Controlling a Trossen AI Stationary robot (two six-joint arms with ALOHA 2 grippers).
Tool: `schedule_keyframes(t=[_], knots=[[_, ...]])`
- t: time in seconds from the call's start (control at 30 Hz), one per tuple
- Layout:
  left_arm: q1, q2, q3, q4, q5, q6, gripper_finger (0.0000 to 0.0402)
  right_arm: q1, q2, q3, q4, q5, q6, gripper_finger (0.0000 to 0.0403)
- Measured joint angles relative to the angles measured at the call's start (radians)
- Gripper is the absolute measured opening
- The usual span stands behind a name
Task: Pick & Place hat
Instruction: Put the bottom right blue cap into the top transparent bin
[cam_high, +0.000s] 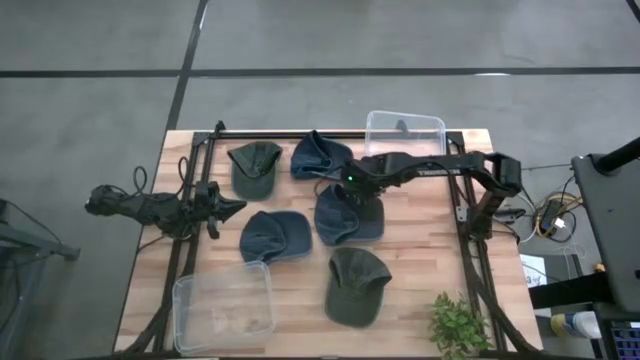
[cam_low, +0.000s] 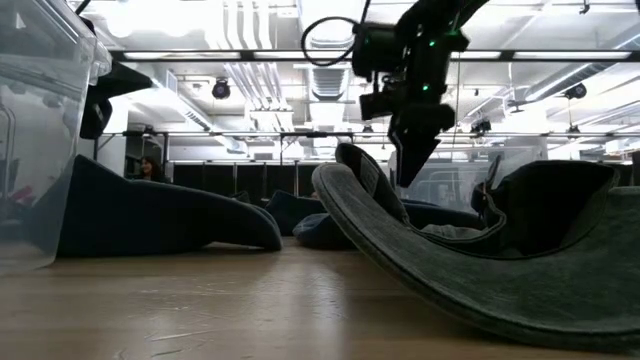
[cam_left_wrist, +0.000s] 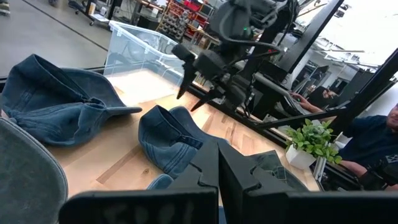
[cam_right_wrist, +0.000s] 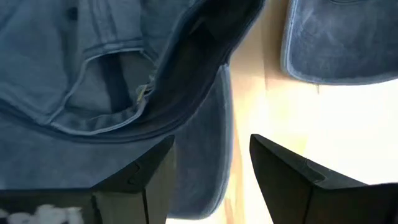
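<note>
Five caps lie on the wooden table (cam_high: 420, 250): two olive green and three blue denim. Taking the table's centre as the dial in the high view, one green cap (cam_high: 254, 167) sits at about ten o'clock, a blue cap (cam_high: 318, 156) at twelve, a second blue cap (cam_high: 274, 235) toward eight, the other green cap (cam_high: 356, 285) at five, and the centre blue cap (cam_high: 347, 215) almost on the hub. The right gripper (cam_high: 352, 183) hangs directly over that centre cap, its fingers spread apart and grasping nothing; in the right wrist view the cap's underside and brim (cam_right_wrist: 124, 87) fill the space ahead of the two dark fingers (cam_right_wrist: 292, 171), which do not visibly touch the cloth. The left gripper (cam_high: 228, 207) waits at nine o'clock, clenched shut on nothing, its tip just beside the second blue cap. Two clear plastic bins stand at opposite corners: one (cam_high: 405, 133) at one o'clock, its near wall crossed by the right arm, and one (cam_high: 224, 308) at seven. A small potted plant (cam_high: 458, 324) stands at the five o'clock corner. In the low view the near green cap (cam_low: 470, 270) blocks most of the table behind it, and a bin wall (cam_low: 40, 130) is cut off at the edge. A seated person (cam_left_wrist: 373, 137) shows partly beyond the table in the left wrist view.
</note>
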Motion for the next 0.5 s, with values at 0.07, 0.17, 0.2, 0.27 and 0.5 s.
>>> schedule_keyframes(t=[0.07, 0.17, 0.2, 0.27, 0.5], knots=[[0.0, 0.0, 0.0, 0.0, 0.001, 0.0, 0.0, -0.016, 0.025, 0.018, 0.0, -0.004, -0.014, 0.0201], [0.0, 0.0, 0.0, 0.0, 0.001, 0.0, 0.0, -0.038, 0.056, 0.045, -0.002, -0.021, -0.033, 0.0201], [0.0, 0.0, 0.0, 0.0, 0.002, 0.0, 0.0, -0.042, 0.064, 0.055, -0.002, -0.028, -0.036, 0.0201], [0.0, 0.0, 0.0, 0.0, 0.002, 0.0, 0.0, -0.049, 0.08, 0.07, -0.002, -0.031, -0.051, 0.0201], [0.0, 0.0, 0.0, -0.006, 0.002, 0.0, 0.0, -0.052, 0.11, 0.092, -0.034, -0.029, -0.076, 0.0201]])
